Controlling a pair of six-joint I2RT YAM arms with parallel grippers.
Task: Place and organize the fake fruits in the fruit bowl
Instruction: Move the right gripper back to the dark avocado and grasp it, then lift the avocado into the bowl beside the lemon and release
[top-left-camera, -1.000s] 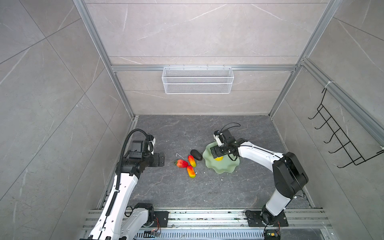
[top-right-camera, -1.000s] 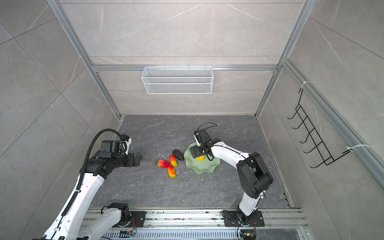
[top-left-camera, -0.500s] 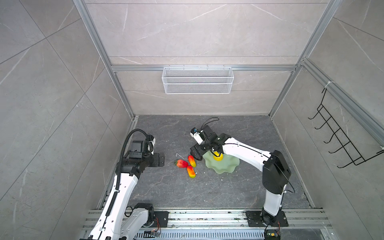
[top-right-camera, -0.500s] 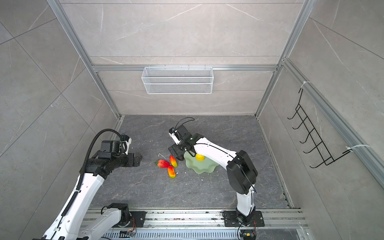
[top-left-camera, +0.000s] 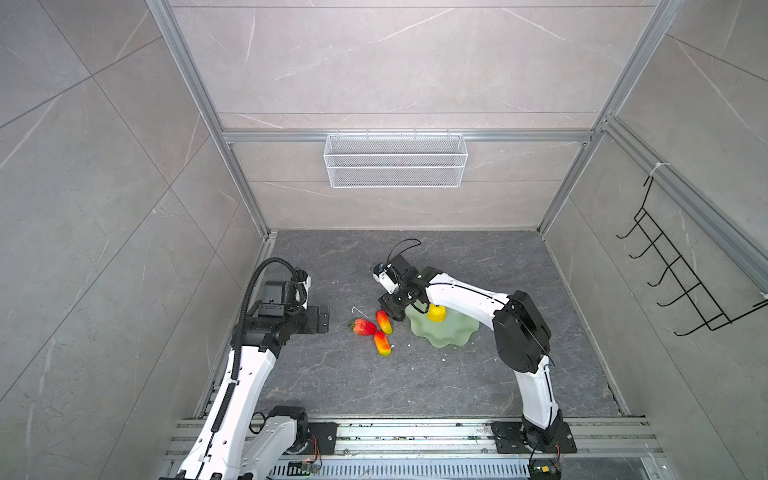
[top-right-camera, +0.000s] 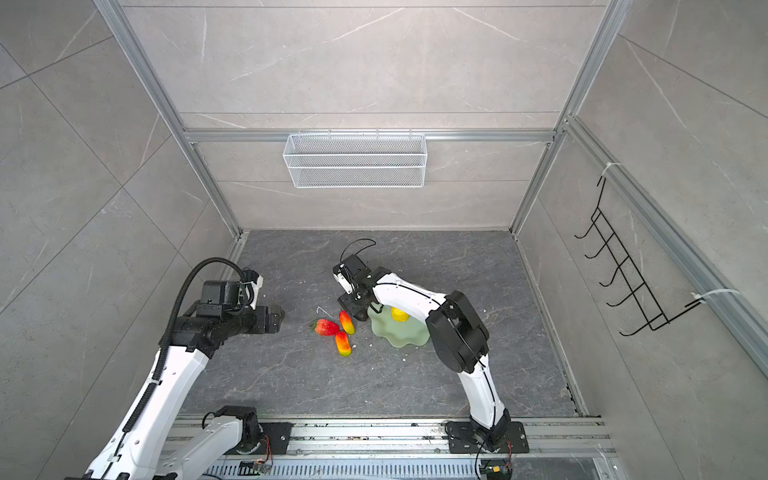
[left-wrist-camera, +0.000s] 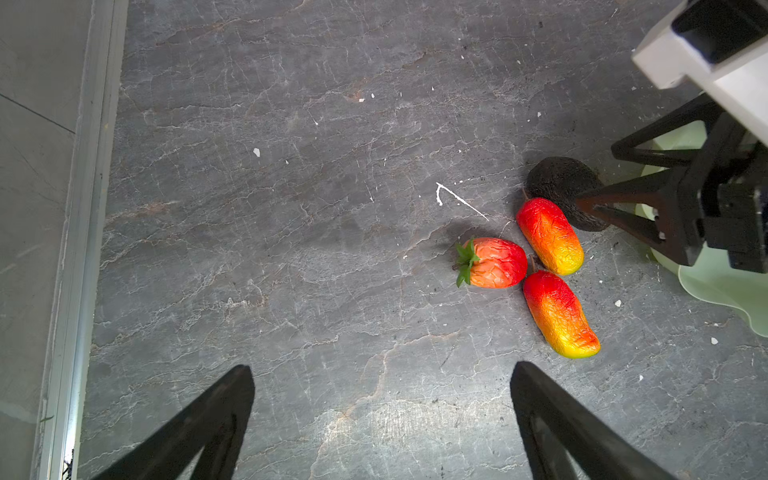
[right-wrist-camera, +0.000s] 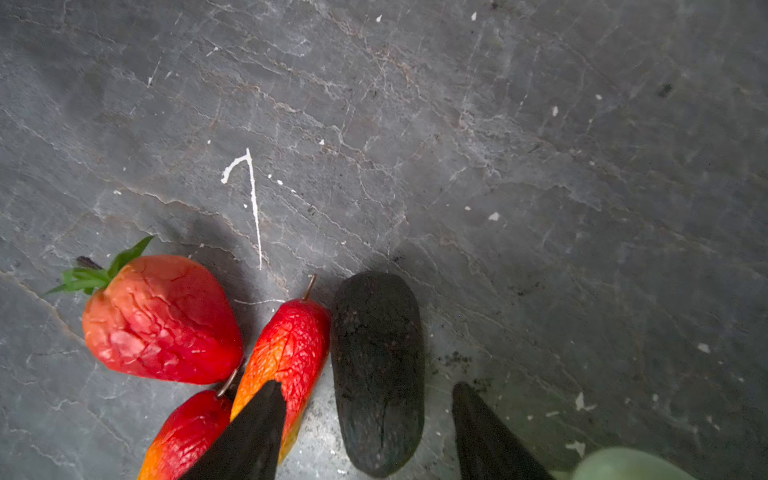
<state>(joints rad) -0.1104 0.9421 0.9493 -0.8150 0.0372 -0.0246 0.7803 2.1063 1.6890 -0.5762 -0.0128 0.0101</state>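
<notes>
My right claw (right-wrist-camera: 365, 385), spread, straddles the dark oval fruit (right-wrist-camera: 378, 365), which lies lengthwise between its fingers, just beside a mango (right-wrist-camera: 291, 345) and the fruit bowl (top-left-camera: 449, 334), on the grey stone worktop (top-left-camera: 457, 395) with tiled walls (top-left-camera: 395, 62) around. Left claw (left-wrist-camera: 381, 365) spread.

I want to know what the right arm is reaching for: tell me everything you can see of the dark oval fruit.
The dark oval fruit is blackish, matt and finely pitted, elongated with rounded ends. It lies flat on the grey stone-look table, outside the mint bowl but close to its rim. One red-to-yellow mango lies alongside it, touching near one end. The right gripper's open fingers straddle it, a gap showing on each side.
</notes>
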